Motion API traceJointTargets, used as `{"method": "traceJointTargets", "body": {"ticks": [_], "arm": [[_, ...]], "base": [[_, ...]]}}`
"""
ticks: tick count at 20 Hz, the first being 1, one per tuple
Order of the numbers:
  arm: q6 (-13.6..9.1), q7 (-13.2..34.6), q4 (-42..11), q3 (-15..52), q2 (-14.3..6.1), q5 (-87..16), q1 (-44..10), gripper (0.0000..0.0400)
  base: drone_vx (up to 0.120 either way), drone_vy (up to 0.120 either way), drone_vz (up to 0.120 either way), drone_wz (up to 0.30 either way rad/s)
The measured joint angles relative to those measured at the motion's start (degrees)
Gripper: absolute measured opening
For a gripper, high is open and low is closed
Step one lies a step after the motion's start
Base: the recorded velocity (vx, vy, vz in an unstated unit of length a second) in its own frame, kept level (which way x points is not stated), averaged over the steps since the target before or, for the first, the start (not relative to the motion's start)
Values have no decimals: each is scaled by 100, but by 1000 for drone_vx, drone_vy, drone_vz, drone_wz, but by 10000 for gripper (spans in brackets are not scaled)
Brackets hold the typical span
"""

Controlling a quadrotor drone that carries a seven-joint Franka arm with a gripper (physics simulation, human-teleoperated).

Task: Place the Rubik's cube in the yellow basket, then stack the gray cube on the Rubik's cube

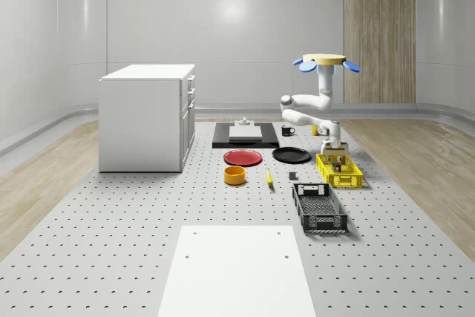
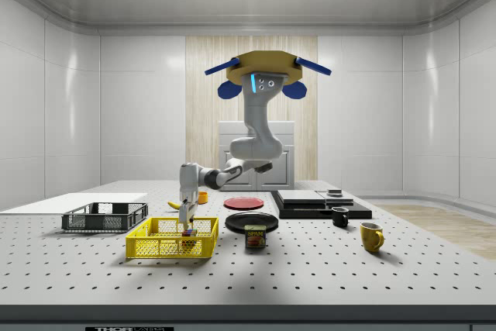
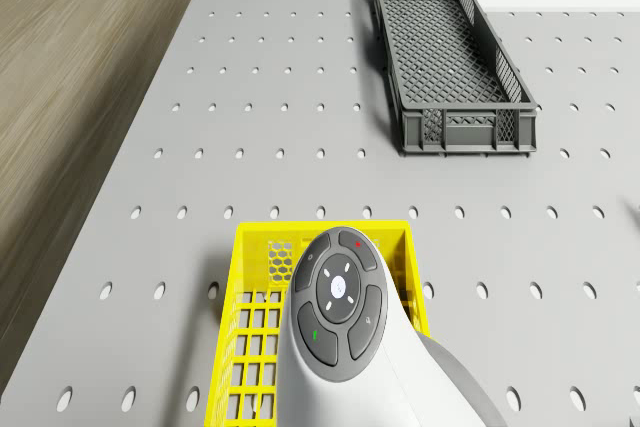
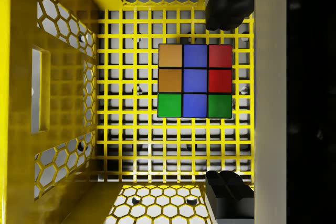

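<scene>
The Rubik's cube (image 4: 194, 81) lies flat on the mesh floor of the yellow basket (image 4: 63, 77), clear of its walls. My gripper (image 4: 227, 98) hangs open straight above it, and its dark fingertips (image 4: 226, 11) stand well apart from the cube's sides. The arm reaches down into the yellow basket (image 1: 339, 172) with only the fingertips just inside it. From the side, the gripper (image 2: 186, 218) dips just below the rim of the basket (image 2: 172, 239). The drone (image 1: 325, 59) hovers above the table behind the basket. A small dark gray block (image 1: 293, 177) sits on the table left of the basket.
A black mesh crate (image 1: 320, 208) lies nearer than the basket. A black plate (image 1: 291, 155), red plate (image 1: 243, 157), orange bowl (image 1: 234, 175) and banana (image 1: 269, 177) lie to the whole-scene view's left. A can (image 2: 256, 236), two mugs, a black platform (image 1: 246, 136) and a white cabinet (image 1: 146, 116) also stand here.
</scene>
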Motion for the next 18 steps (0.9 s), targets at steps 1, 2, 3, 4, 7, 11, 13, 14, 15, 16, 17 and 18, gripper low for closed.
{"method": "traceJointTargets", "body": {"ticks": [1,2,3,4,7,11,13,14,15,16,17,18], "arm": [[-9,-5,-2,2,8,-1,6,396],[-18,-9,-4,4,15,-3,11,397],[-26,-13,-6,5,23,-5,16,398],[-35,-17,-8,6,30,-8,21,398],[-58,-28,-12,6,53,-16,35,399],[-86,-41,-15,5,81,-29,52,400],[-99,-47,-17,3,95,-35,60,400],[-106,-50,-17,3,102,-38,64,400],[-112,-53,-18,2,109,-41,68,400],[-119,-56,-19,1,115,-44,72,400],[-125,-59,-19,1,122,-47,75,400],[-131,-61,-20,0,128,-50,79,400]], "base": [[120,-120,120,0],[120,-120,120,0],[120,-120,120,0],[120,-120,120,0],[120,-120,0,0],[120,-120,0,0],[0,-120,0,0],[0,-120,0,0],[0,-120,0,0],[0,-120,0,0],[0,-120,0,0],[0,-120,0,0]]}}
